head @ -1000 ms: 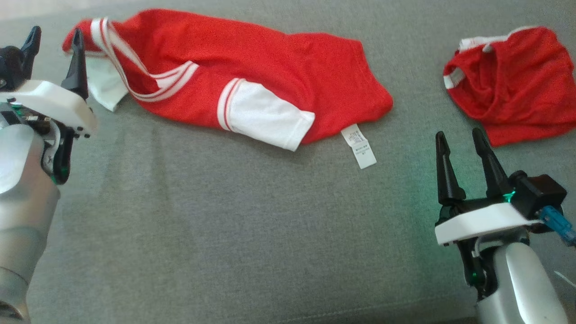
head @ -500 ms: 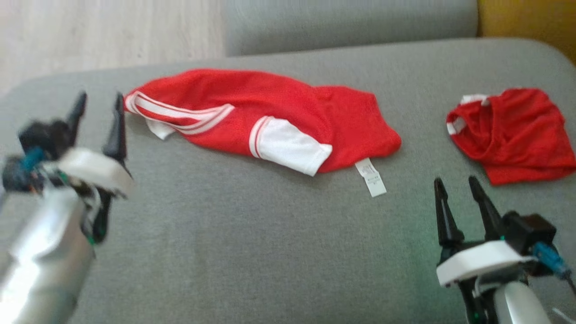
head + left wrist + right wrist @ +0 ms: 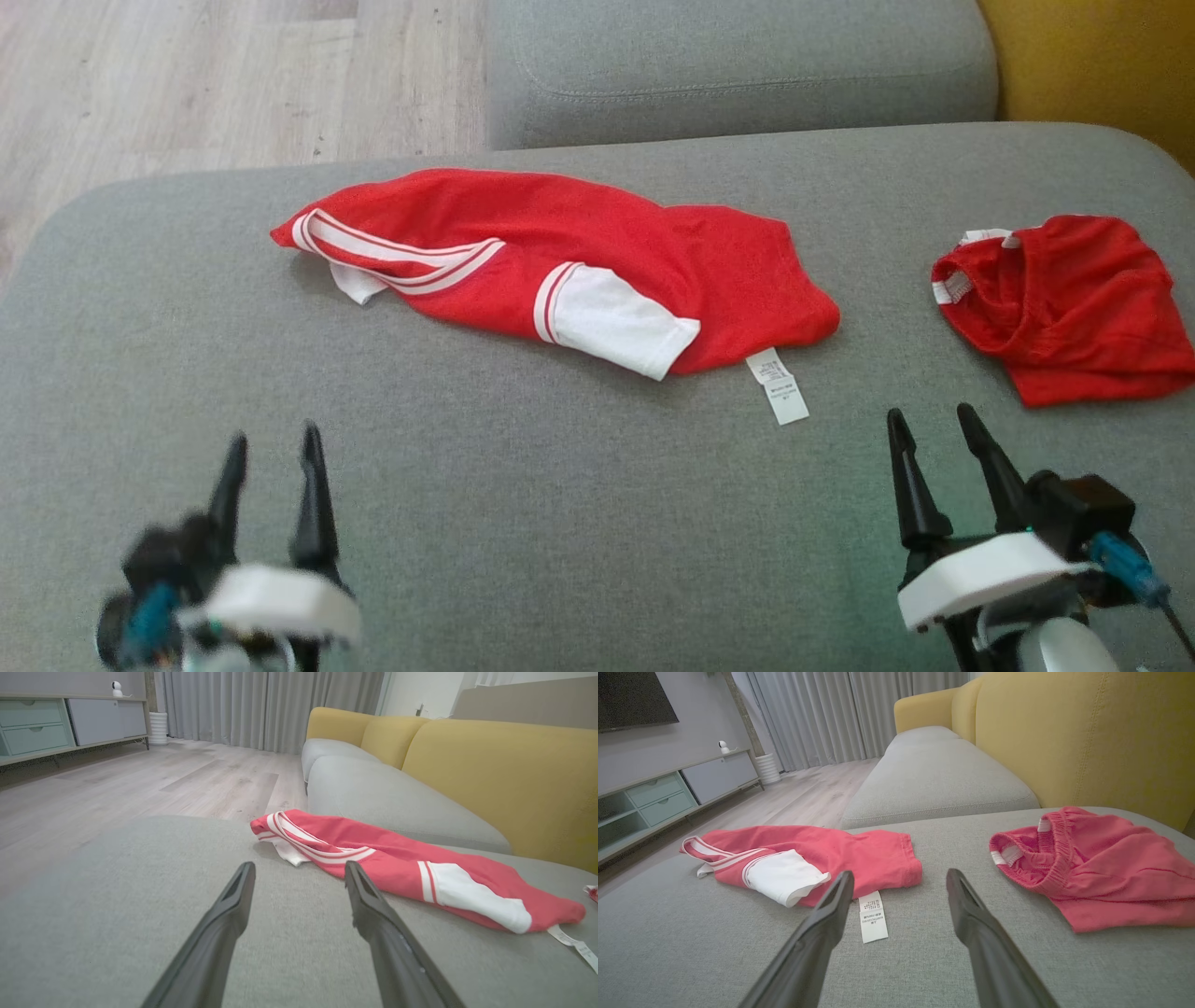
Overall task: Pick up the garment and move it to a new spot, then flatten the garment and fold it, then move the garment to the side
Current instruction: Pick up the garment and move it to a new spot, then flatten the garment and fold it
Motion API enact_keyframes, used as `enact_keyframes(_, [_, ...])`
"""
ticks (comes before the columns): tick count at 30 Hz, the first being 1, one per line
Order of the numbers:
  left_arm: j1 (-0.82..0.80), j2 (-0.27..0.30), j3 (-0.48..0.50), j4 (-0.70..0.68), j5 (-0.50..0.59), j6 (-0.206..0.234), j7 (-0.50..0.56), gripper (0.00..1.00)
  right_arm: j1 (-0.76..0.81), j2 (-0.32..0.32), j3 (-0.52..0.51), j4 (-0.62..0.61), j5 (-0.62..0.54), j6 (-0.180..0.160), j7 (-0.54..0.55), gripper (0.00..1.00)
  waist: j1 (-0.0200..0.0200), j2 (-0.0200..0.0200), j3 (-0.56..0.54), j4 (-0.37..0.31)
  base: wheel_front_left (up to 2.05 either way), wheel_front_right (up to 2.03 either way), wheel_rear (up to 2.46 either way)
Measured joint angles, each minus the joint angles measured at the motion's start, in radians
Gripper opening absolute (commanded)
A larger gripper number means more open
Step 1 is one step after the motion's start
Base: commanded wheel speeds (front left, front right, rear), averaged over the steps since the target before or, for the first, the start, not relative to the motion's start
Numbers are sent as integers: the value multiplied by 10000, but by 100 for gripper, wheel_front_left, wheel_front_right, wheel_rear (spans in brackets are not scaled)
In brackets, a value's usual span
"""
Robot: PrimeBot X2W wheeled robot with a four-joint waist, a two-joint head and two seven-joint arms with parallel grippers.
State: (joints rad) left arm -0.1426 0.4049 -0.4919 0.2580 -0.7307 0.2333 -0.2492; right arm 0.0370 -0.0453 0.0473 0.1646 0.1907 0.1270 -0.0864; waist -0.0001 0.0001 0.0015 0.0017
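Fingers on left gripper (image 3: 274, 435) and right gripper (image 3: 930, 413) both spread, empty. Red-and-white jersey (image 3: 597, 243) lies crumpled on grey sofa cushion (image 3: 523, 523), ahead of both pairs, untouched; red shorts (image 3: 1074, 299) beyond right pair.

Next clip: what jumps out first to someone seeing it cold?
A red shirt with a white sleeve lies rumpled across the middle of the grey seat. To its right, apart from it, lies a smaller red heap, likely shorts. A yellow backrest shows at the far right.

Right claw (image 3: 929, 413): black tapered fingers (image 3: 910, 495), white mount (image 3: 980, 571), blue connector (image 3: 1125, 563).
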Motion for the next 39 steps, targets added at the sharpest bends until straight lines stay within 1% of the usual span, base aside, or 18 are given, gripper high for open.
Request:
enact_keyframes(2, [663, -67, 88, -583, 178, 249, 0, 100, 60, 0, 2, 2, -61, 0, 0, 100, 1, 0, -25, 3, 0, 0, 0])
enact_keyframes(3, [1230, -92, 92, -957, 382, 451, 0, 100, 187, 0, 35, 12, -58, 0, 0, 100, 0, 0, -62, 20, 0, 0, 0])
enact_keyframes(7, [1854, -184, 75, -1365, 639, 652, 0, 100, 384, 0, 79, 169, 10, 0, -29, 100, 0, 0, -145, 109, 0, 0, 0])
enact_keyframes(10, [1919, -290, 21, -1446, 646, 627, 0, 100, 384, 2, 169, 313, 33, 0, -105, 100, 0, 0, -217, 175, 0, 0, 0])
enact_keyframes(12, [1914, -278, -12, -1373, 665, 468, 0, 100, 384, 2, 242, 416, 33, 0, -109, 100, 0, 0, -236, 200, 0, 0, 0])
enact_keyframes(18, [1911, -330, -221, -1043, 723, 305, 0, 100, 371, 2, 334, 694, 29, 0, -207, 100, 0, 0, -237, 201, 0, 0, 0])
enact_keyframes(33, [1872, -535, -226, -836, 863, 205, 0, 100, 301, 2, 336, 884, -38, 0, -280, 100, 1, 0, -39, 302, 0, 0, 0])
enact_keyframes(36, [1802, -598, -224, -840, 951, 180, 0, 100, -43, 0, 387, 872, -174, 0, -253, 100, 1, 0, 141, 410, 0, 0, 0])
enact_keyframes(39, [1532, -660, -238, -853, 1043, 117, 0, 100, -774, 0, 430, 886, -282, 0, -105, 100, 2, 0, 355, 606, 0, 0, 0])
